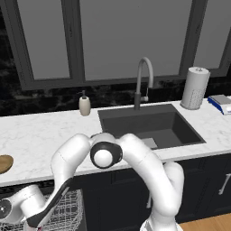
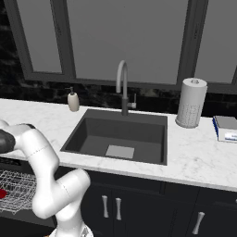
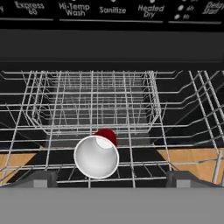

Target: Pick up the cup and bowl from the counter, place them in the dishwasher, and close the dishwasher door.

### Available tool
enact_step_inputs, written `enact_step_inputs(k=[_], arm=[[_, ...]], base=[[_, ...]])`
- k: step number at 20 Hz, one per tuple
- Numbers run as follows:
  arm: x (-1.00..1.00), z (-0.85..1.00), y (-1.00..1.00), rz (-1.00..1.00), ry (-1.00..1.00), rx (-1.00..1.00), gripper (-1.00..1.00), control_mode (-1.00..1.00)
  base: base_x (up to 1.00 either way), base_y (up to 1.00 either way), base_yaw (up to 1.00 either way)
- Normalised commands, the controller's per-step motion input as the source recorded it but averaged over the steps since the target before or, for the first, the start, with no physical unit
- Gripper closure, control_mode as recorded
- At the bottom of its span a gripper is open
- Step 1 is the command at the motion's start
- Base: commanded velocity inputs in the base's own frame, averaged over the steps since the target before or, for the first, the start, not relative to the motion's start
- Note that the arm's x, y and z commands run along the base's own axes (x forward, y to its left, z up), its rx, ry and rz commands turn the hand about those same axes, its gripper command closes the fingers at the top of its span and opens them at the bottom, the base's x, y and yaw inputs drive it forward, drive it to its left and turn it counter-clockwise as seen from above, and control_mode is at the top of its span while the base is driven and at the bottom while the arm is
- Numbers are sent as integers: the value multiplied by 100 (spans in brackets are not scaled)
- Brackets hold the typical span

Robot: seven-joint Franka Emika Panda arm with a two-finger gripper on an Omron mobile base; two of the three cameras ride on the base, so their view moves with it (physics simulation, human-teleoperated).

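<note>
The red cup [image 3: 97, 156] lies in the dishwasher's white wire rack [image 3: 92, 100], its white inside facing the hand camera and its red base behind. My gripper [image 3: 113, 178] hovers over it, open, each fingertip [image 3: 42, 177] well clear of the cup's rim. A sliver of the red cup [image 2: 2, 193] also shows in the pulled-out rack [image 2: 18, 187] below the counter [image 1: 36, 135]. The tan bowl [image 1: 3, 163] sits on the counter at the far left edge. A black strip with wash labels [image 3: 112, 11] runs above the rack. I can make out the dishwasher door.
A dark sink [image 1: 149, 126] with a grey faucet [image 1: 143, 81] is cut into the counter. A beige soap dispenser [image 1: 84, 104] stands behind it on the left, a paper towel roll [image 1: 195, 88] on the right. Dark cabinets [image 2: 152, 203] line the front.
</note>
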Motion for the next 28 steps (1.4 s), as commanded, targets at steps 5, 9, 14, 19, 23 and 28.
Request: enact_step_inputs(k=[5, 9, 14, 19, 23, 28], arm=[[-1, 100, -21, 6, 8, 4, -100, -100], [29, 100, -34, 10, 19, 4, -100, -100], [48, 93, -29, 13, 27, 3, -100, -100], [43, 68, -17, 10, 30, 0, -100, -100], [47, 14, -2, 2, 12, 1, -100, -100], [41, 3, 0, 0, 3, 0, -100, -100]], base=[[0, 0, 0], [0, 0, 0], [0, 0, 0], [0, 0, 0], [0, 0, 0], [0, 0, 0]])
